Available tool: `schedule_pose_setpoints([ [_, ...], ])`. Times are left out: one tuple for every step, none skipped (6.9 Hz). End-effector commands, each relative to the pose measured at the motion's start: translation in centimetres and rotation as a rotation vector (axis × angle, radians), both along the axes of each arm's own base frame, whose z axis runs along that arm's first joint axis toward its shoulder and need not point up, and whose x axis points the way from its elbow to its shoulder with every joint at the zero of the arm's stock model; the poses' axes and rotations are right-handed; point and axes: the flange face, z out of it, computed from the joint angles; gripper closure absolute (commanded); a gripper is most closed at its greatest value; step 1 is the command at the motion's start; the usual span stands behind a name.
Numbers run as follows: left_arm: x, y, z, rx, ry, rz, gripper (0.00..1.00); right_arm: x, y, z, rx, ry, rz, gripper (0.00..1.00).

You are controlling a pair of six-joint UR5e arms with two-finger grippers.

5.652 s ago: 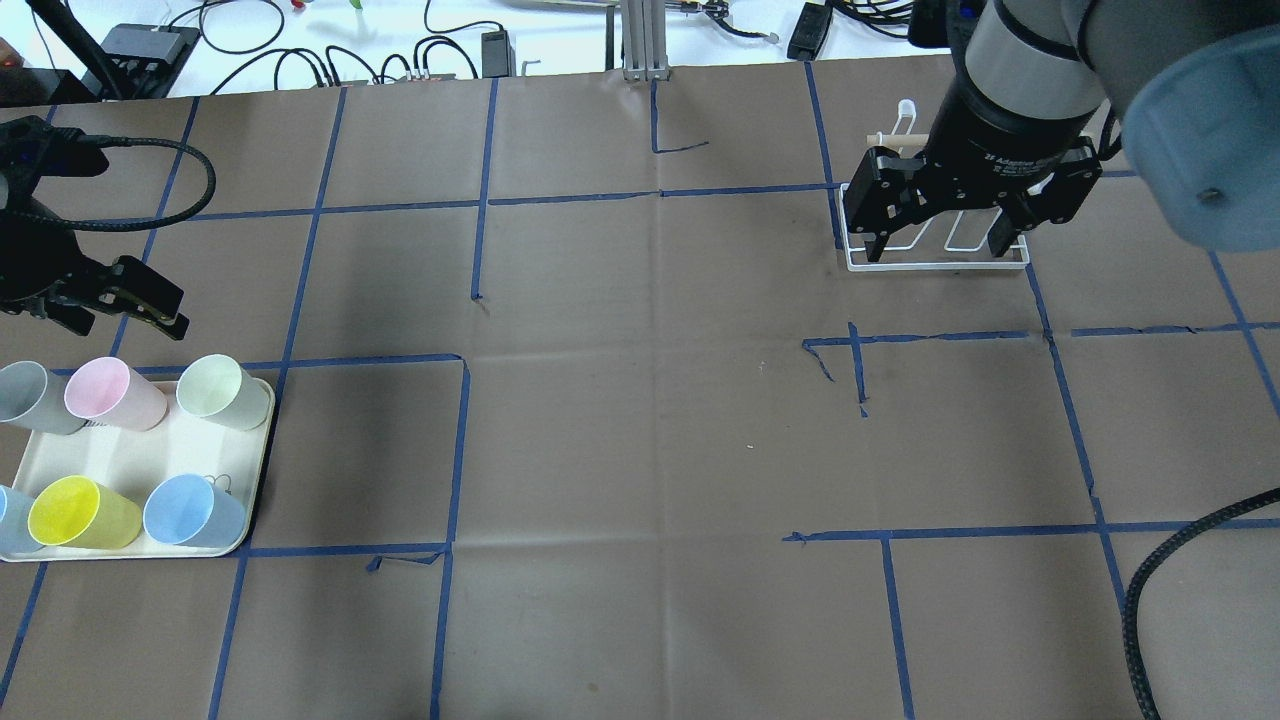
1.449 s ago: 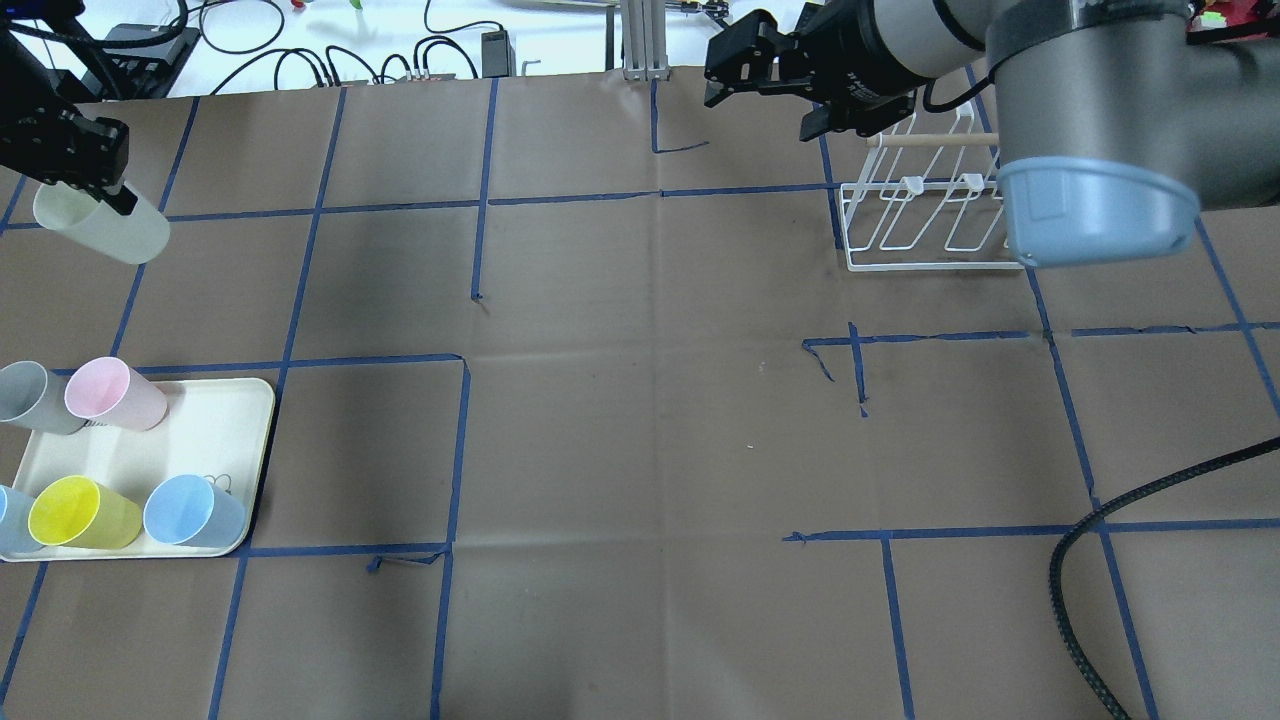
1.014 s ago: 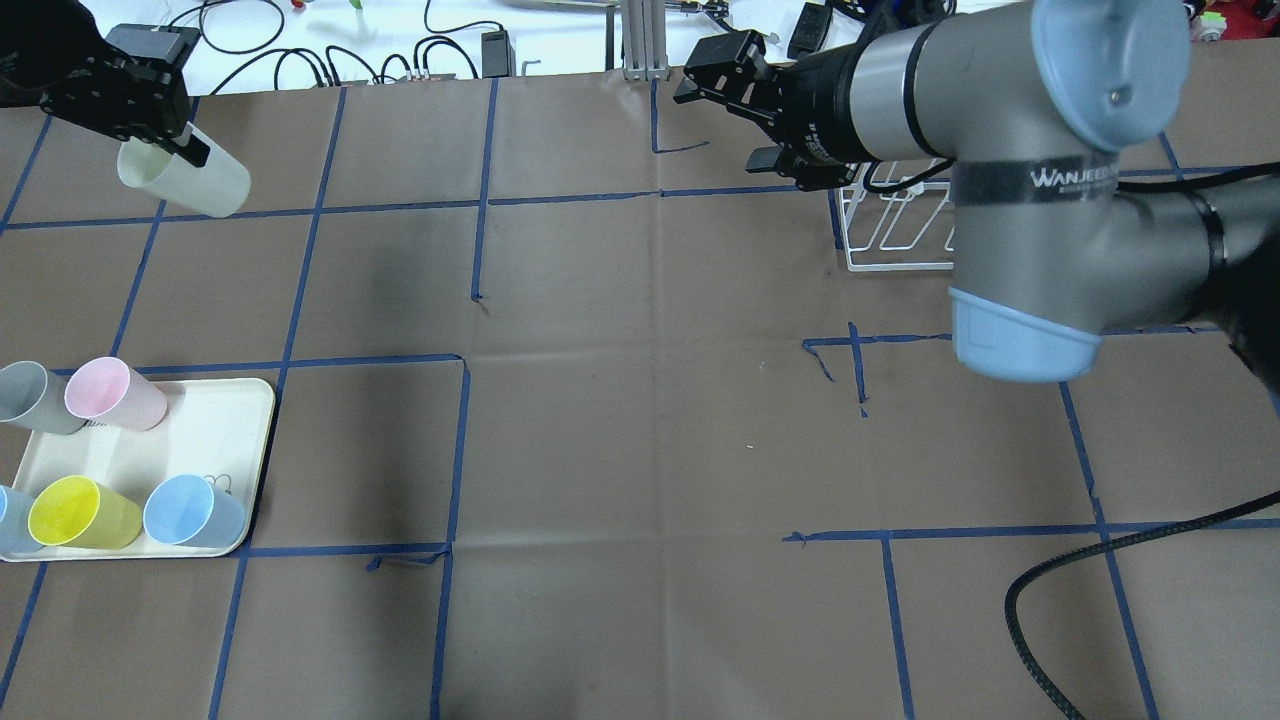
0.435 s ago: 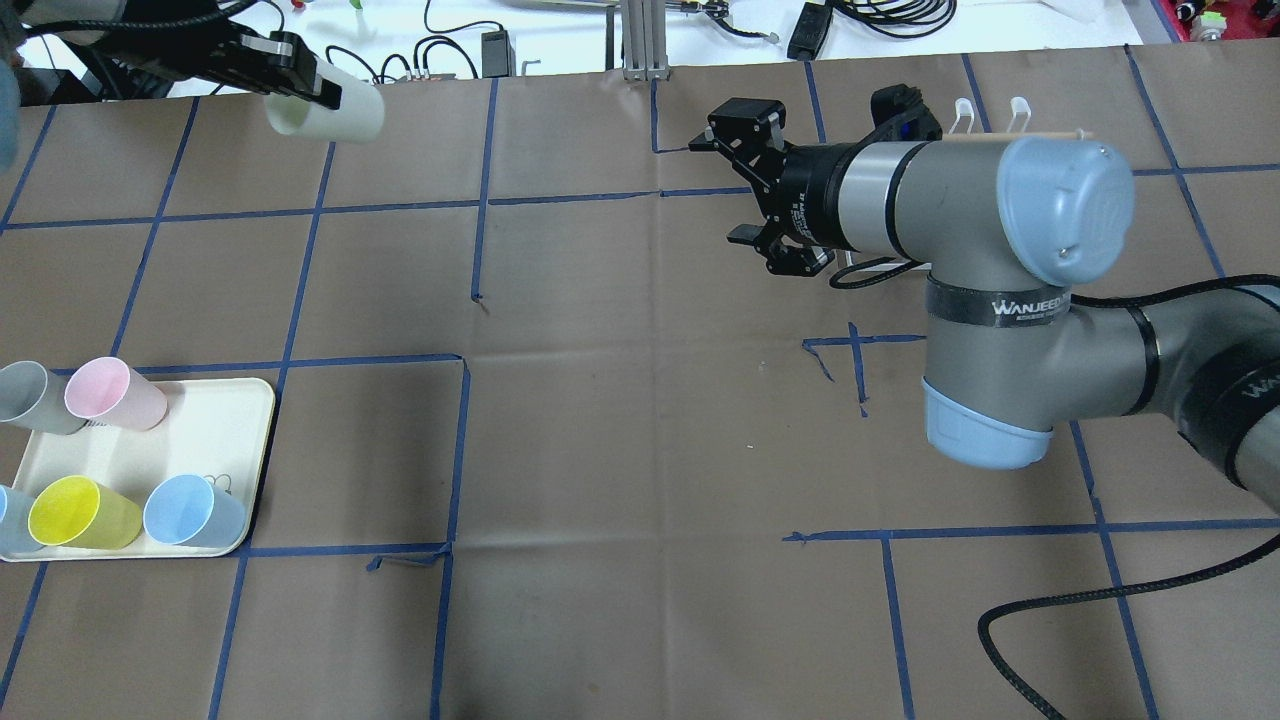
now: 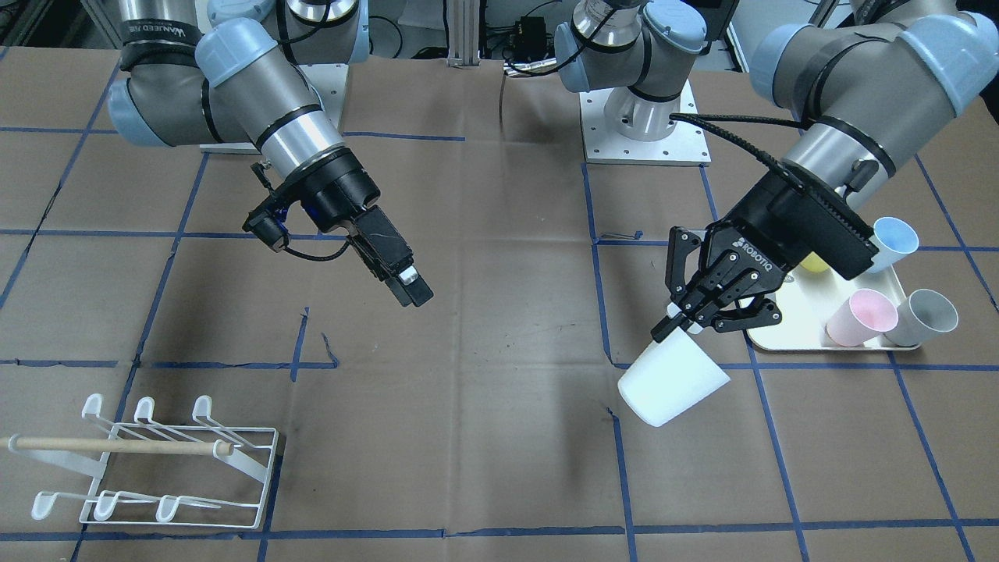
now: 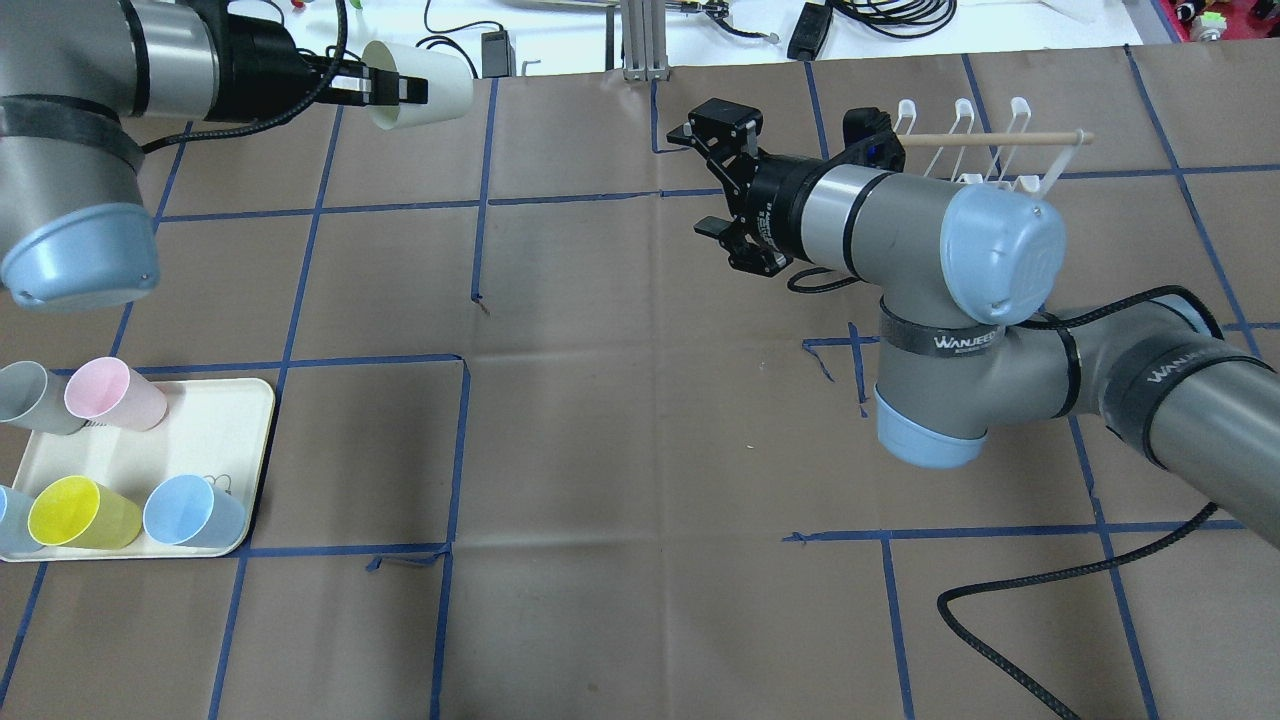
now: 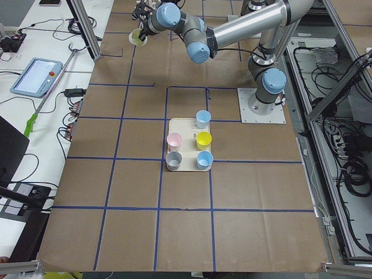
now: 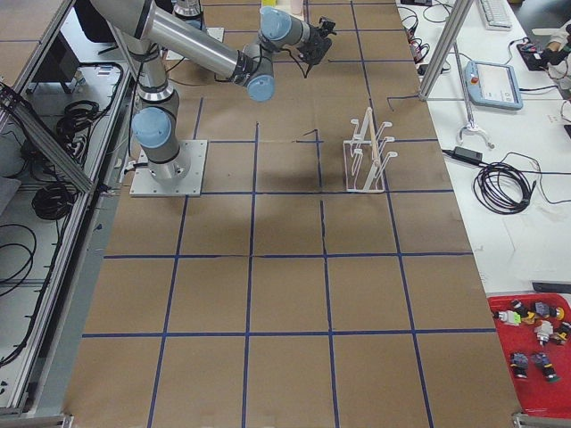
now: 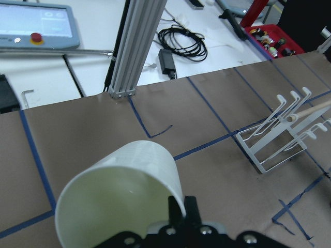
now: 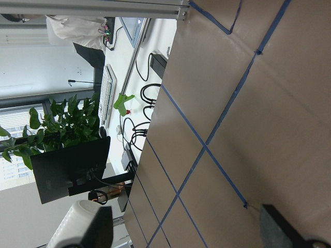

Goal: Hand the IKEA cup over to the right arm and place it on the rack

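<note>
My left gripper (image 6: 385, 88) is shut on the rim of a pale green IKEA cup (image 6: 428, 84) and holds it on its side in the air over the table's far left. It also shows in the front view (image 5: 673, 382) and the left wrist view (image 9: 124, 196). The right arm (image 6: 900, 215) reaches leftward, and its gripper (image 6: 698, 180) is open and empty, pointing at the cup with a wide gap between them. The cup shows in the right wrist view (image 10: 77, 227). The white wire rack (image 6: 985, 150) with its wooden rod stands at the far right, holding nothing.
A cream tray (image 6: 215, 430) at the near left holds grey (image 6: 30, 395), pink (image 6: 110, 392), yellow (image 6: 80, 512) and two blue cups. A black cable (image 6: 1050, 590) hangs from the right arm at the near right. Cables and a metal post (image 6: 640, 40) line the far edge.
My left gripper took the green cup from the tray, lifted it and carried it rightward along the far edge. The right arm swung off the rack, its open gripper now pointing left.
</note>
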Motion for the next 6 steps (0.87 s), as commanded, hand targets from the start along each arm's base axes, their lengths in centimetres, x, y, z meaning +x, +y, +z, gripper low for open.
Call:
schedule_pose_setpoints([
  [-3.9, 0.8, -1.4, -0.083, 0.077, -0.092, 1.00, 0.8, -0.2, -1.3, -0.007, -0.015, 0.020, 0.00],
  [-6.3, 1.8, -1.8, -0.103, 0.082, -0.126, 1.00, 1.4, -0.2, -1.8, -0.020, -0.016, 0.029, 0.01],
  [-7.2, 2.9, -3.1, -0.150, 0.080, -0.138, 1.00, 1.3, -0.1, -1.3, -0.061, -0.039, 0.003, 0.01],
  [-7.4, 4.2, -4.3, -0.152, 0.114, -0.090, 1.00, 1.3, -0.1, -1.6, -0.042, -0.083, -0.023, 0.01],
  [-7.5, 4.5, -3.2, -0.129, 0.185, -0.014, 1.00, 1.3, -0.3, -2.2, -0.056, -0.086, -0.024, 0.01],
  [-8.5, 5.1, -3.4, -0.127, 0.202, -0.017, 1.00, 1.2, -0.5, -1.8, -0.062, -0.089, -0.028, 0.01],
])
